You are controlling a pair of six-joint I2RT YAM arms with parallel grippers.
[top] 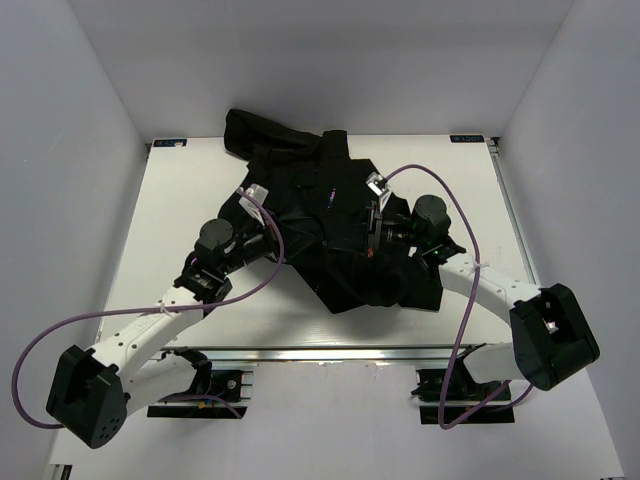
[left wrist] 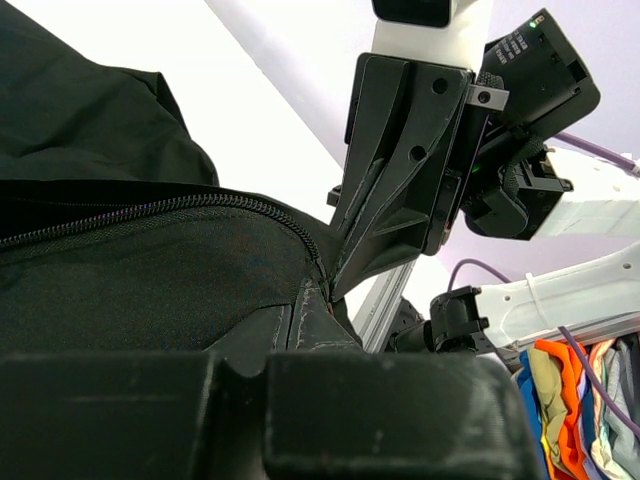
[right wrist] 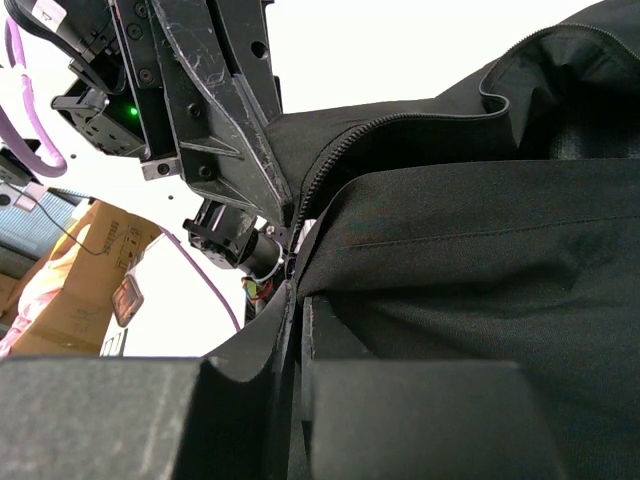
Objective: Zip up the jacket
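top view: the jacket (top: 330, 225) lay bunched in the middle of the white table (top: 180, 250), with its far part reaching past the table's back edge. the left gripper (top: 272, 240) sat on the jacket's left side and the right gripper (top: 372, 238) on its right side, both raised well above the table. a purple cable (top: 60, 325) looped off the left arm. finger state could not be told from here.

left wrist view: the left gripper (left wrist: 245, 365) filled the bottom edge. its fingers (left wrist: 120, 410) were drawn close together, with a fold of jacket (left wrist: 150, 290) pinched between them. a line of zipper (left wrist: 150, 212) teeth ran across the cloth above. the right gripper (left wrist: 335, 270) stood just beyond, its tips touching the jacket near the end of that line. bright cloths (left wrist: 570, 390) showed at lower right.

right wrist view: the right gripper (right wrist: 297, 365) had its fingers (right wrist: 420, 420) nearly closed, with a thin layer of jacket (right wrist: 470, 260) clamped in the slit. the zipper (right wrist: 320, 175) curved up and away along one edge. the left gripper (right wrist: 283, 212) came down from upper left, its tips at the zipper's low end. a cardboard box (right wrist: 90, 260) stood behind.
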